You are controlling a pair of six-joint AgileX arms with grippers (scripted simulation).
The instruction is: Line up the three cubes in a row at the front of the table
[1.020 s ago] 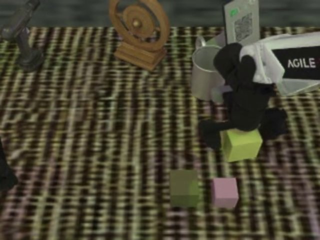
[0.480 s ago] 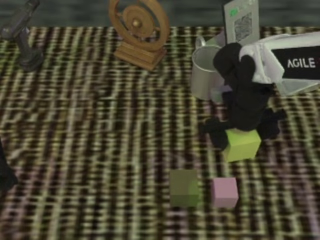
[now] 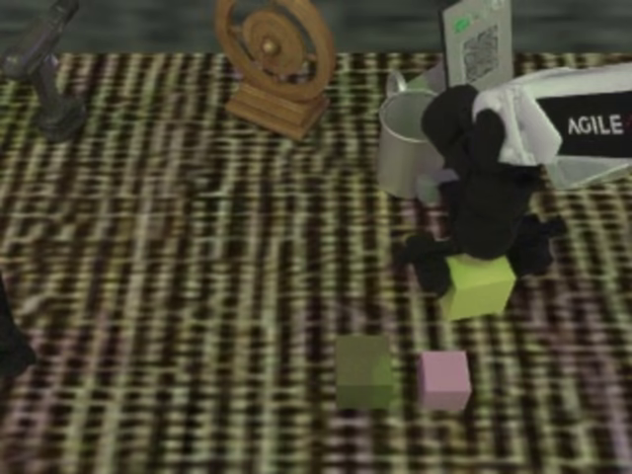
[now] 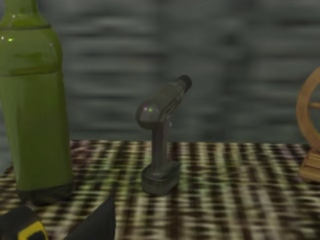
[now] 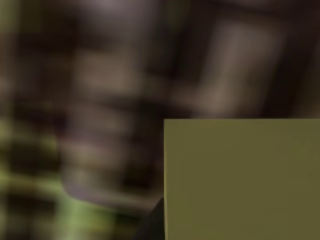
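Note:
The large yellow-green cube (image 3: 481,288) sits right of centre on the striped-check table (image 3: 197,296). My right gripper (image 3: 481,259) reaches down over the cube, one black finger against each side, shut on it. In the right wrist view one flat face of that cube (image 5: 240,180) fills the corner, with a dark fingertip (image 5: 152,227) at its edge. Nearer the front stand the olive-green cube (image 3: 364,371) and, just right of it, the small pale pink cube (image 3: 443,380), a small gap between them. My left gripper (image 3: 8,346) is parked at the table's left edge, open.
A wooden wheel ornament (image 3: 275,59) stands at the back centre and a grey power drill (image 3: 44,74) at the back left. A metal cup (image 3: 405,143) and a white QR-marked device (image 3: 479,44) lie behind the right arm. A green bottle (image 4: 32,100) stands near the left gripper.
The right gripper's fingers have drawn in a little onto the sides of the yellow-green cube. The cube has shifted only slightly. The other two cubes have not moved.

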